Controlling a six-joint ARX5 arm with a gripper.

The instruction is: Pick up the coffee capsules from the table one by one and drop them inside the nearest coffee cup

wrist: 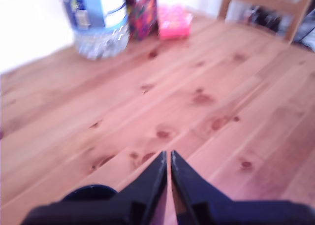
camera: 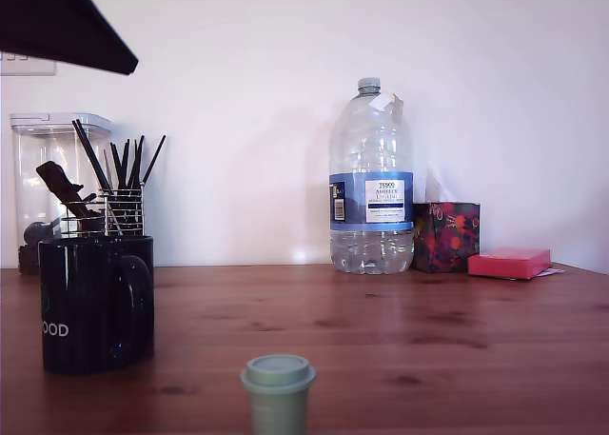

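A wooden table [camera: 400, 340] of reddish knotted planks fills both views. In the wrist view the gripper [wrist: 168, 156] shows as two black tapered fingers [wrist: 147, 185] pressed nearly together, only a thin slit between the tips, with nothing held between them. It hangs above bare wood – the picture is blurred.

Just beside and below the fingers, a dark rounded rim peeks out – probably the coffee cup [wrist: 91, 191], though the blur makes that uncertain.

In the exterior view, nearest the camera, one pale sage-green coffee capsule [camera: 277, 392] stands upright on the table, flanged rim on top. Towards the exterior view's left and a little farther back stands the glossy black mug, handle facing the capsule, white letters "OOD" on its side. The capsule is near the mug but not touching it.

Behind the mug is a wire-mesh holder [camera: 119, 211] of black sticks and a clear plastic container [camera: 52, 168].

Far ahead of the gripper, against the white wall, stand a large clear water bottle [camera: 371, 183] with a blue label, a dark floral tissue box [camera: 445, 236] just beside it, and a flat pink pad [camera: 509, 262]. A dark shape [camera: 57, 21] occupies the exterior view's upper left corner.
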